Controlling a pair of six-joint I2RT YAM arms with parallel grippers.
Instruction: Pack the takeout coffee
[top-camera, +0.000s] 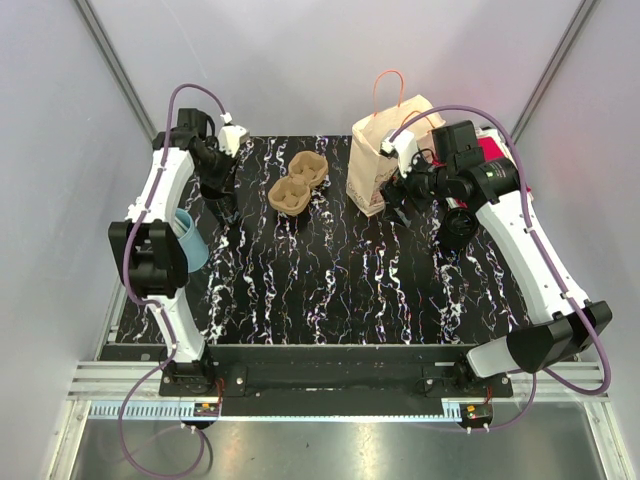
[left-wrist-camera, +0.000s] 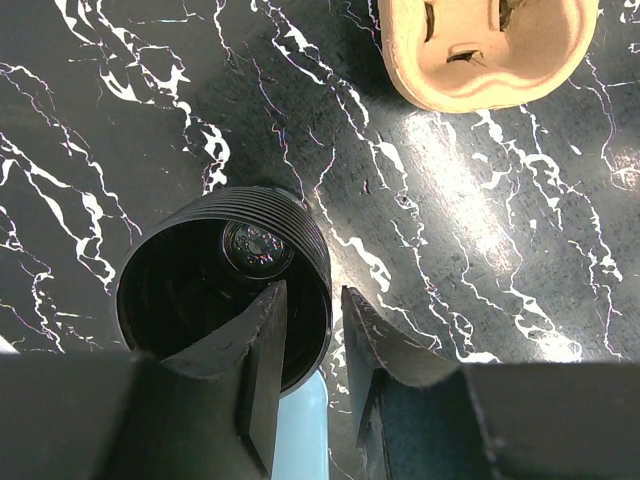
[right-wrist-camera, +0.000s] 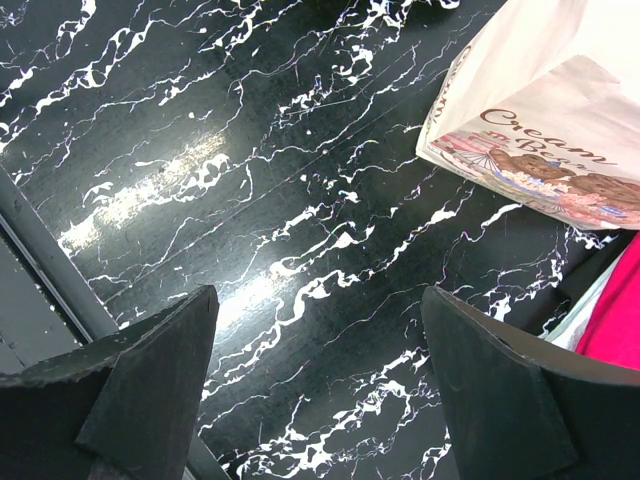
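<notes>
A black ribbed cup (left-wrist-camera: 225, 290) stands upright on the marbled table, seen from above in the left wrist view. My left gripper (left-wrist-camera: 312, 290) straddles its near rim, one finger inside the cup and one outside, jaws narrowed but with a gap still showing beside the wall. A light blue cup (top-camera: 190, 240) lies just in front of it near the left arm. The cardboard cup carrier (top-camera: 300, 183) sits at the back centre. The paper bag (top-camera: 385, 150) with orange handles stands at the back right. Beside the bag's foot, my right gripper (right-wrist-camera: 318, 295) hangs open over bare table.
A pink object (top-camera: 495, 150) lies behind the right arm, next to the bag. The table's left edge rail (right-wrist-camera: 40, 260) shows in the right wrist view. Grey walls enclose the table on three sides.
</notes>
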